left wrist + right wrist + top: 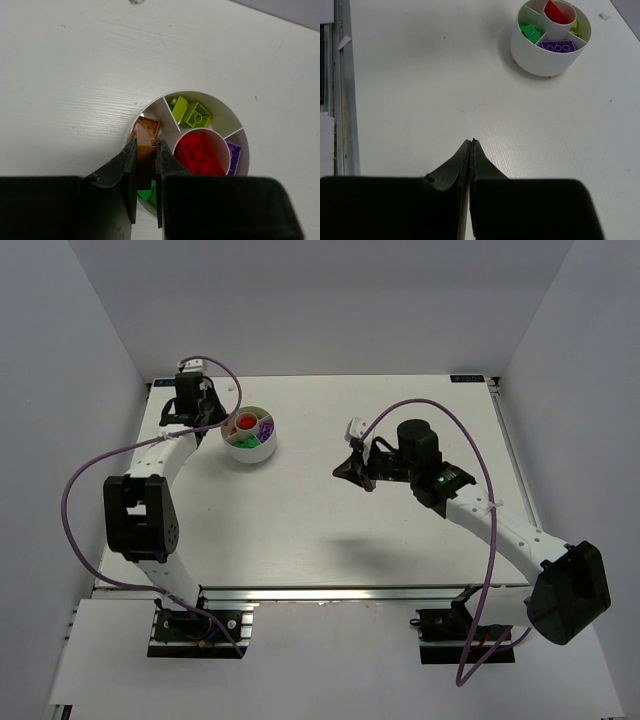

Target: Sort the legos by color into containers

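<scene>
**Flat orange studded plate (145,143) pinched in the left gripper (145,150) at the round white divided dish (220,101); right gripper (471,143) closed, well apart**

Top view: the left arm rises from its base at 7 o'clock, folds at a black elbow and stretches toward 11 o'clock. Its wrist is beside the dish's 9 o'clock edge. The right arm bends at 4 o'clock and reaches toward the middle of the white table (300,530), fingers pointing to 9 o'clock. It is well apart from the dish.

Left wrist view: both black fingers (129,160) press the sides of the orange plate, which stands on edge. It hangs over the compartment at the dish's 9 o'clock. Whether it touches the floor there cannot be told. Lime-green blocks (195,114) lie in the 12 o'clock compartment, and a red studded brick (202,155) fills the round centre cup. A purple piece (234,156) sits at 3 o'clock and a green brick (148,193) at 7 o'clock.

Right wrist view: the fingers meet tip to tip with nothing between them, over bare table. The dish stands at 1 o'clock, showing green, purple and red pieces.
</scene>
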